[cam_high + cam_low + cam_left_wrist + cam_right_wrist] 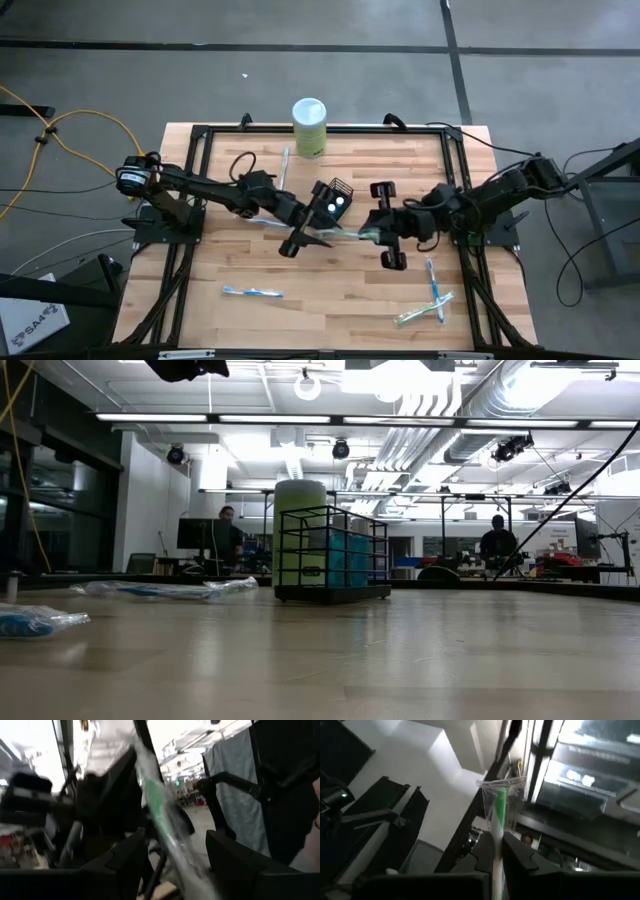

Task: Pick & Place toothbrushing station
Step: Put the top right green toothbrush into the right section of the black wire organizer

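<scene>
Right hand [497, 851]: pinching wrapped brush [500, 812] | left hand [172, 855]: spread around it | brush: light, stiff, film slippery; grip mid-handle | holder [335, 198] near.

One black wire-mesh holder [338, 190] is standing on the bench [320, 310], and two teal white-capped tubes [335, 205] are sitting inside it. One pale green canister [309, 126] with a white lid is standing at the far edge. Wrapped toothbrushes are lying loose as follows: one [284, 165] near the canister, one [252, 292] toward the near left, and what appears to be two crossed [434, 298] at the near right, though the overlap is making that count uncertain. One further green-handled wrapped toothbrush [345, 235] is hanging between the two grippers. Two arms are reaching over the bench, each carrying one gripper: left gripper [300, 238], right gripper [378, 235].
</scene>
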`<state>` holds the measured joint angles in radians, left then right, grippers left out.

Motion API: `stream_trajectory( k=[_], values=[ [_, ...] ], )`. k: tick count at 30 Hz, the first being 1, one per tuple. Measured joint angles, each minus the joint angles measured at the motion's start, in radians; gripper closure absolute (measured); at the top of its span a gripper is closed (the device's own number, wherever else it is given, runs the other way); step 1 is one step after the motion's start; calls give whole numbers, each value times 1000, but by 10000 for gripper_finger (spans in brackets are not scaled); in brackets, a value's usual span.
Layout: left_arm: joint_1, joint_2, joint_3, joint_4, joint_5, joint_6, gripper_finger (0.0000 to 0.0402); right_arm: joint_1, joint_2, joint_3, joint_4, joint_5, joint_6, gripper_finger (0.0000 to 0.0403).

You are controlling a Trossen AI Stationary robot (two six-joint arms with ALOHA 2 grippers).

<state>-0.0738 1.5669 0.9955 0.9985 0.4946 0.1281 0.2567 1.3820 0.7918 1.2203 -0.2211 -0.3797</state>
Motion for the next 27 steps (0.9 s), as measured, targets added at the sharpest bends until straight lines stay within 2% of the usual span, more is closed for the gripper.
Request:
stream_trajectory(
  k=[5,10,17,23,27],
  values=[
    [0,0,0,-93,0,-43,201,31,0,0,-73,75,14,390],
    [0,0,0,-195,-6,-80,201,88,0,0,-163,215,45,390],
    [0,-8,0,-399,-64,-126,201,147,0,0,-309,429,167,390],
    [-6,-7,0,-532,-82,-184,201,143,0,0,-456,505,351,390],
    [-20,-8,0,-586,-120,-197,201,120,1,0,-555,509,486,390]
  ],
)
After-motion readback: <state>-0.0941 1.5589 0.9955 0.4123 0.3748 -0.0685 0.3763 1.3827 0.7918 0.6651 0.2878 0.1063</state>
